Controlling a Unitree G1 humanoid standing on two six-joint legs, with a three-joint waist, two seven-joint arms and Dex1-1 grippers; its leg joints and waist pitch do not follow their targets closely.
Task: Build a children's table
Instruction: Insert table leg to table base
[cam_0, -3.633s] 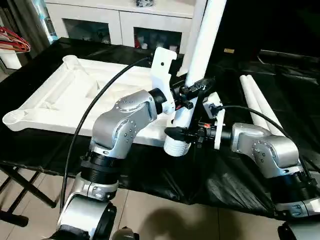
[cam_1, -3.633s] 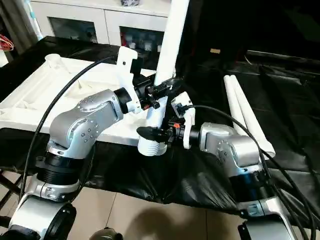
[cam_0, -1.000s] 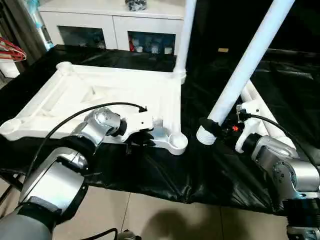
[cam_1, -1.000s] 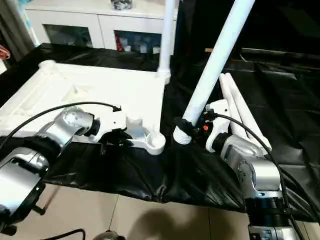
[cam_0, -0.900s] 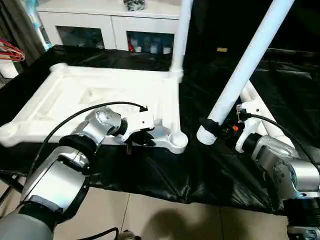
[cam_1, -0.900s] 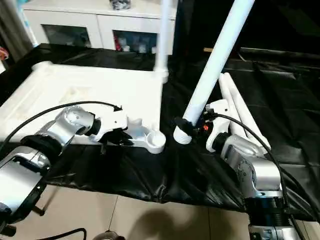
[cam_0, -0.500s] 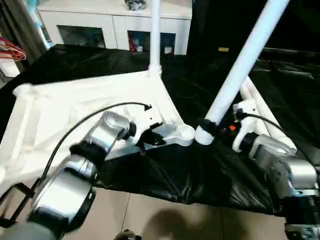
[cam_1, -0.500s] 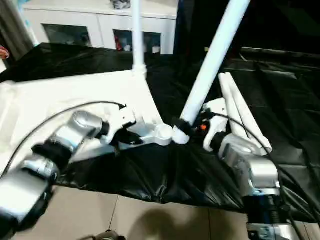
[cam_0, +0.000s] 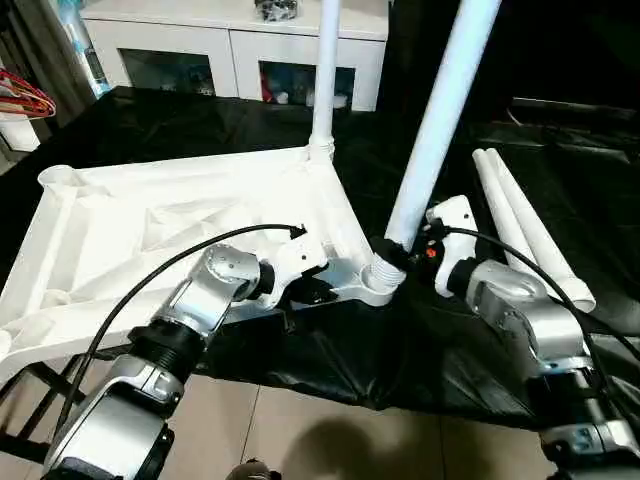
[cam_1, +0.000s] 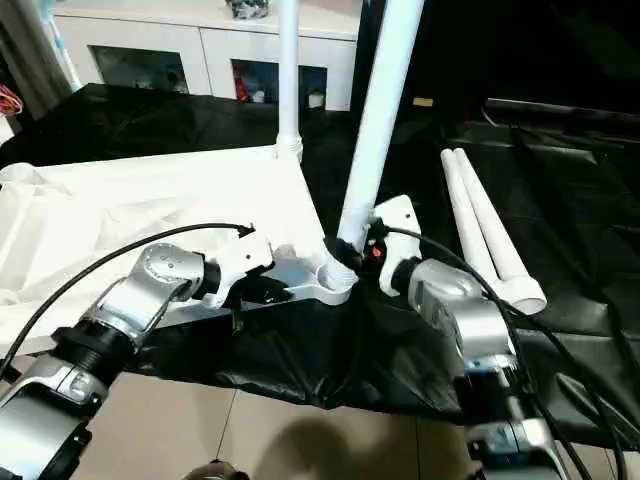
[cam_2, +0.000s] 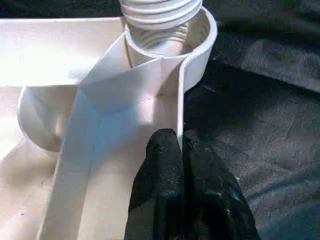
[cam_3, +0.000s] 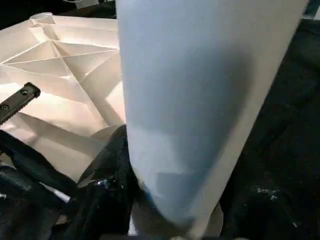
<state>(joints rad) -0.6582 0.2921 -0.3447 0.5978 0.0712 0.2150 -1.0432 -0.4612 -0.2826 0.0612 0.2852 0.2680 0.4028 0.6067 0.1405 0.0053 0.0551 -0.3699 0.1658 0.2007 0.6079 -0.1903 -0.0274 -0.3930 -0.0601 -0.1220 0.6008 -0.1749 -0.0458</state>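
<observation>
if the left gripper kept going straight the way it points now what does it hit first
Probably the corner socket of the table top. The left gripper, shut on a thin rib of the top, points along that rib at the socket, where the threaded end of the leg sits.

White table leg (cam_3: 200, 100) up close, its lower end just above a round white corner socket (cam_3: 150, 220). Black finger (cam_3: 107, 200) of the right gripper (cam_3: 165, 210) pressed against the leg's side. Beyond the leg, the ribbed underside (cam_3: 65, 65) of the tabletop. A black toothed bar (cam_3: 17, 100) crosses beside the ribs.
</observation>
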